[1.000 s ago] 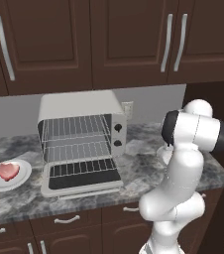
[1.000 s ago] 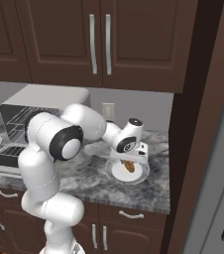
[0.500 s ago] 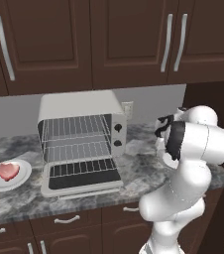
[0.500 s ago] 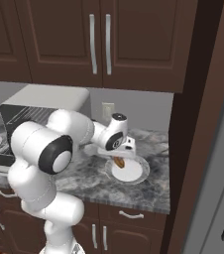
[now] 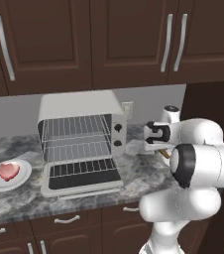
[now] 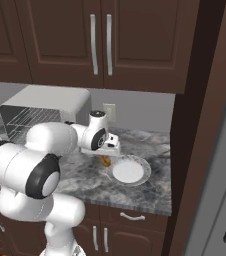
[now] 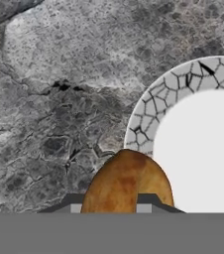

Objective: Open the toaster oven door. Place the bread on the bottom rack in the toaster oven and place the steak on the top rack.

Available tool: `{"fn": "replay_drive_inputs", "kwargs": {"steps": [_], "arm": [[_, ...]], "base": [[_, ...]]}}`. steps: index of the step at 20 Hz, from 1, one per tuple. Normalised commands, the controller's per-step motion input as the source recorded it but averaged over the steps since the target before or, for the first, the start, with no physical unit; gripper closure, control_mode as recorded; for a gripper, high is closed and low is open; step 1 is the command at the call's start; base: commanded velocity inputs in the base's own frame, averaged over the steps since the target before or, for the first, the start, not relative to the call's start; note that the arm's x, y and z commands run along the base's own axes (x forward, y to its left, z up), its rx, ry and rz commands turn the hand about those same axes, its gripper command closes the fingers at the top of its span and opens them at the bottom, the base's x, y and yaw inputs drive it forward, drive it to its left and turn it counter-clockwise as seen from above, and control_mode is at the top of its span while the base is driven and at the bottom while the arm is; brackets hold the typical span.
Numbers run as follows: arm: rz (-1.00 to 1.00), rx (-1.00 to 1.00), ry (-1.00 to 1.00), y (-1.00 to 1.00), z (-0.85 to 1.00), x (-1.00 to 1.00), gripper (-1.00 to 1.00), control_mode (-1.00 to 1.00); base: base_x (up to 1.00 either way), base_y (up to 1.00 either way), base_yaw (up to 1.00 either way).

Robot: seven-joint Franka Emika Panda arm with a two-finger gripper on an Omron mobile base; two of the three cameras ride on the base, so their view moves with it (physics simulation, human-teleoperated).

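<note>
The arm (image 5: 198,168) was glossy white throughout, built of fat rounded segments like stacked capsules. Each joint ended in a pale round cap ringed in black, one large at the right of the left base view. At the centre of the right base view, the white hand (image 6: 97,136) carried a dark circular face.

pincer (image 6: 105,158) gripping bread (image 6: 105,160), beside white plate (image 6: 129,171)

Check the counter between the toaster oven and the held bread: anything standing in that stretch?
In the left base view, the counter from the toaster oven to the gripper is bare stone. The bread sits between its fingers, above the counter.
</note>
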Motion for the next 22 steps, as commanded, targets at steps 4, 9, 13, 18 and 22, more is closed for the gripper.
{"fn": "replay_drive_inputs", "kwargs": {"steps": [4, 9, 13, 18, 22], "arm": [[-0.02, 0.00, -0.09, 0.63, 0.17, -0.19, 1.00, -1.00], [-0.01, 0.00, -0.04, 0.68, 0.17, -0.03, 1.00, -1.00], [-0.02, -0.03, 0.00, 0.75, 0.18, 0.00, 1.00, -1.00], [-0.02, -0.01, 0.00, 0.72, 0.11, 0.00, 1.00, -1.00], [0.00, 0.00, 0.00, 0.72, 0.09, 0.00, 1.00, -1.00]], "base": [[0.00, 0.00, 0.00], [0.00, 0.00, 0.00], [0.00, 0.00, 0.00], [0.00, 0.00, 0.00], [0.00, 0.00, 0.00]]}}
